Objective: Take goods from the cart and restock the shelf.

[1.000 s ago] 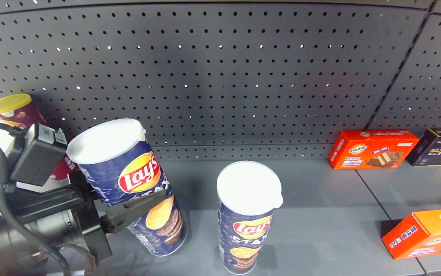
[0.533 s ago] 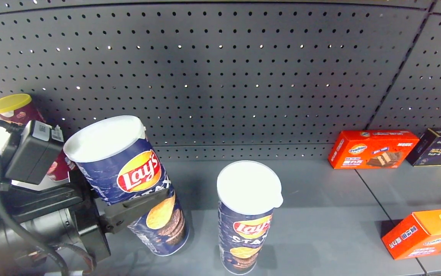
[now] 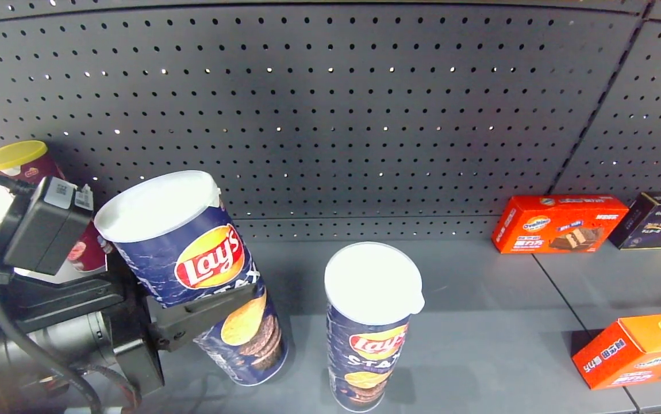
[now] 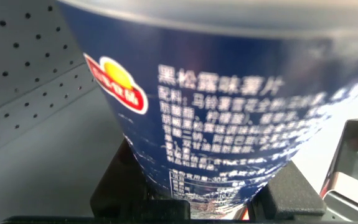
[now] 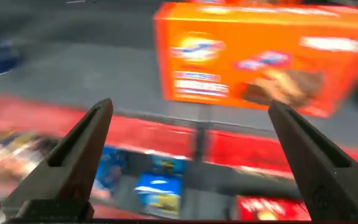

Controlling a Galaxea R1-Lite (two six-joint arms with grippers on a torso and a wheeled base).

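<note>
Head view: can (image 3: 192, 253) seemingly between jaws

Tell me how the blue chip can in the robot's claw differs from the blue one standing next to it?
The held can leans, its top tipped toward the robot's left, clamped in the left gripper. The free can stands upright on the shelf, touched by nothing. The held can also sits farther to the robot's left than the free can. Both share the dark blue wrap and a white lid.
</note>
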